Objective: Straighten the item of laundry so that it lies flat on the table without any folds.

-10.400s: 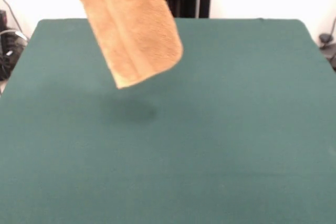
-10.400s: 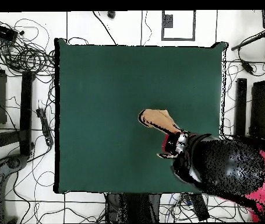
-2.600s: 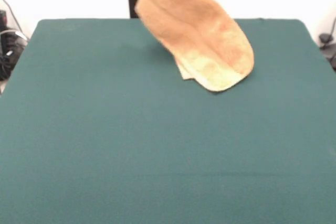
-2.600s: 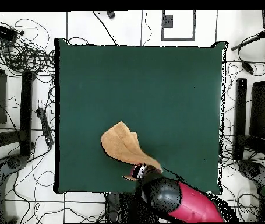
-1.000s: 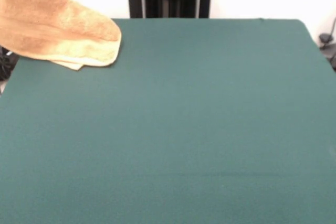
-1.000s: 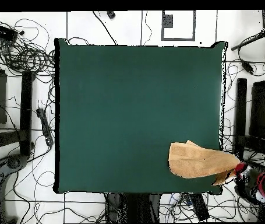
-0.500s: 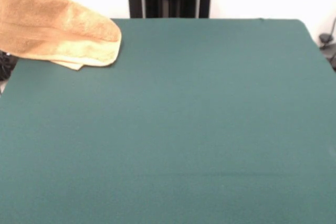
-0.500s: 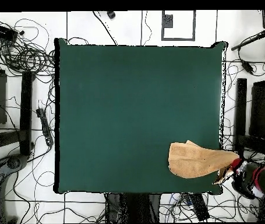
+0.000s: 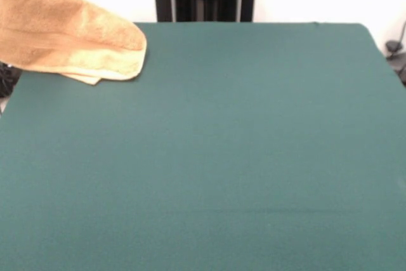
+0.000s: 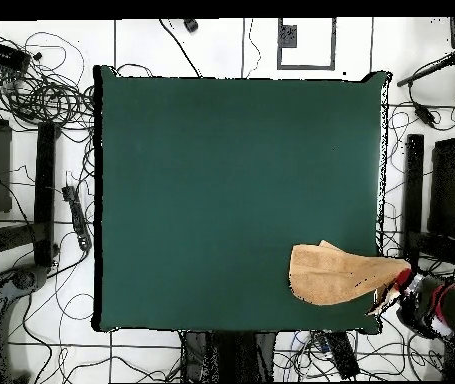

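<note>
The item of laundry [image 9: 70,36], a golden-tan terry towel, is bunched in folds and stretched out sideways over the table's far left corner in the front view. From overhead the towel [image 10: 331,275] tapers to a narrow end just past the table's right edge. My gripper [image 10: 399,284] is shut on that end, off the table [image 10: 231,170]. The towel's wide end with a paler band lies over the dark green cloth [image 9: 222,157]. The front view does not show the gripper.
Tangled cables [image 10: 41,90] cover the floor on every side of the table. Black stands run along the left side [image 10: 46,190] and the right side [image 10: 414,190]. My red and black arm [image 10: 446,310] sits beyond the table's lower right corner.
Over the last few seconds the arm swung the towel from the middle of the robot-side edge out to the table's corner. In the last second it has barely moved.
</note>
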You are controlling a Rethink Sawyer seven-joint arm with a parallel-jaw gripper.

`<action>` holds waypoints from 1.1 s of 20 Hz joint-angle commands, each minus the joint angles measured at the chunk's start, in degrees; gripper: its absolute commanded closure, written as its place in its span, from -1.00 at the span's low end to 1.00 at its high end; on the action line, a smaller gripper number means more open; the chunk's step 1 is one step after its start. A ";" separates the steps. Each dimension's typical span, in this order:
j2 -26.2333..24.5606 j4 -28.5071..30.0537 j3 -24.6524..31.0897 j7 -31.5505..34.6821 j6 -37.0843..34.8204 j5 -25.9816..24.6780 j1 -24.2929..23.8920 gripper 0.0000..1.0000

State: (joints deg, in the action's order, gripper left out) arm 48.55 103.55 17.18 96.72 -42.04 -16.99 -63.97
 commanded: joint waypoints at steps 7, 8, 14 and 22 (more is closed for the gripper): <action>-5.91 -6.07 6.22 -11.27 -6.53 -4.06 2.13 1.00; -6.20 -6.18 6.26 -11.72 -6.46 -4.26 1.87 1.00; -5.59 -4.67 6.08 -12.00 -6.24 -4.81 1.03 1.00; -6.59 -6.23 6.26 -9.34 -7.17 -4.83 2.46 1.00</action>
State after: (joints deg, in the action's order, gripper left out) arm 43.17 98.78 17.77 96.72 -43.37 -20.43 -64.04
